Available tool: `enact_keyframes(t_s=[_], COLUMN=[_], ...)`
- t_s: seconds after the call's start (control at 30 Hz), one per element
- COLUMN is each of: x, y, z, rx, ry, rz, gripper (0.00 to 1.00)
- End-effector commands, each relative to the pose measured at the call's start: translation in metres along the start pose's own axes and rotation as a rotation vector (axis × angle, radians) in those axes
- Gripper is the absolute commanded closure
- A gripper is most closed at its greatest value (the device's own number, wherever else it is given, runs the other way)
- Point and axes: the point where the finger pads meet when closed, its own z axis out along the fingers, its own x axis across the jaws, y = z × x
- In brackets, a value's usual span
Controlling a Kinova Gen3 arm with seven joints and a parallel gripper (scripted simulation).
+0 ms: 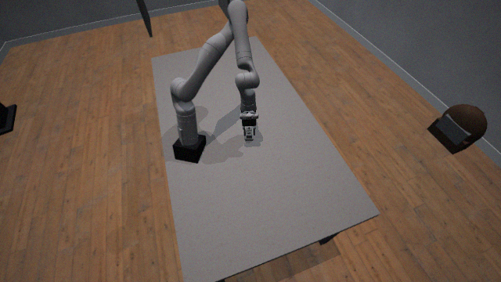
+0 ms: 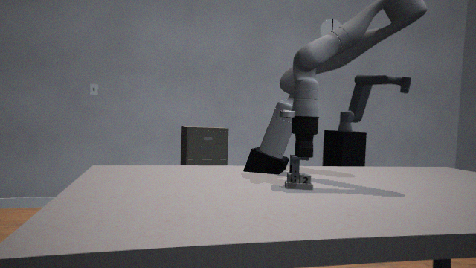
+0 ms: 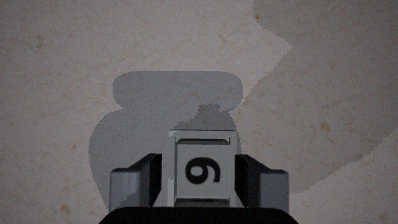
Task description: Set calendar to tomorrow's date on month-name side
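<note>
The calendar's tray (image 2: pixel 299 187) (image 3: pixel 172 150) lies flat on the table. In the exterior view two cubes stand side by side in it. The left cube (image 2: pixel 288 179) (image 3: pixel 202 171) shows a 0, partly covered by a finger. The right cube (image 2: pixel 306 179) shows an upright 2. In the wrist view the left cube's top shows a sideways 6; the right cube is hidden there. My gripper (image 1: pixel 249 137) (image 2: pixel 294 173) (image 3: pixel 198 172) points down and is open, its fingers on either side of the left cube, with gaps showing. The month's name cannot be read.
The arm's black base (image 1: pixel 189 149) (image 2: pixel 266 161) stands on the table (image 1: pixel 266 219) (image 2: pixel 167 208), to the left of the gripper in the top and exterior views. A grey cabinet (image 2: pixel 205 146) and another arm on a black stand (image 2: pixel 344 148) are behind the table.
</note>
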Motion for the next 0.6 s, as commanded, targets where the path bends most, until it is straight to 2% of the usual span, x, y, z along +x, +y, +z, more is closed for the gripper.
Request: enact_keyframes(t_s=[0.0,0.57], x=[0.0025,0.0025], y=[-0.003,-0.003], z=[0.0046,0.0095], rx=[0.006,0.006], ry=[0.007,0.007], rz=[0.005,0.005], gripper=[0.1,0.1])
